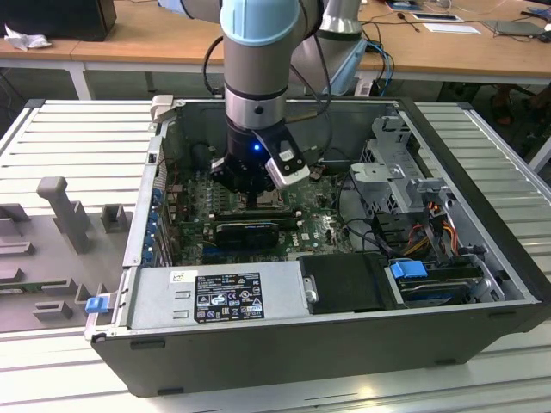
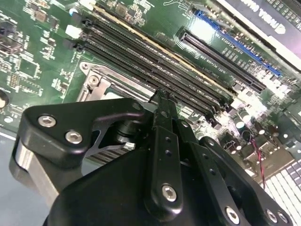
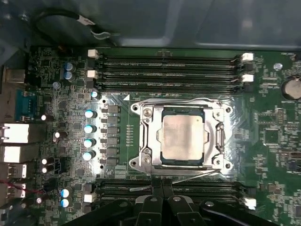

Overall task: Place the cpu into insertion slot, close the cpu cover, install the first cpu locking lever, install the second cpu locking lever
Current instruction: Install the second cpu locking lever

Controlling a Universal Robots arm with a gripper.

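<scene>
We see the open case (image 1: 344, 335) lying on a ribbed desk (image 1: 77, 129), with the arm (image 1: 258, 77) reaching down into it over the board (image 1: 318, 228). In the exterior view the pincer (image 1: 250, 191) sits low over the middle of the board, just above the socket area. In the first wrist view the board (image 3: 56, 70) lies flat, memory slots (image 3: 169, 70) running along one side of the slot (image 3: 183, 136) and more along the other. The cover (image 3: 148, 136) lies closed down over the slot, its window framing the cpu (image 3: 182, 134), which sits seated inside, pale face up. A thin lever (image 3: 188, 177) runs along the slot edge nearest the pincer (image 3: 162, 197), slightly angled; whether it is latched we cannot tell. The pincer is clenched: in both wrist views its fingers (image 2: 162, 141) stand pressed together with nothing between them, tips just beside that slot edge, over the lever.
</scene>
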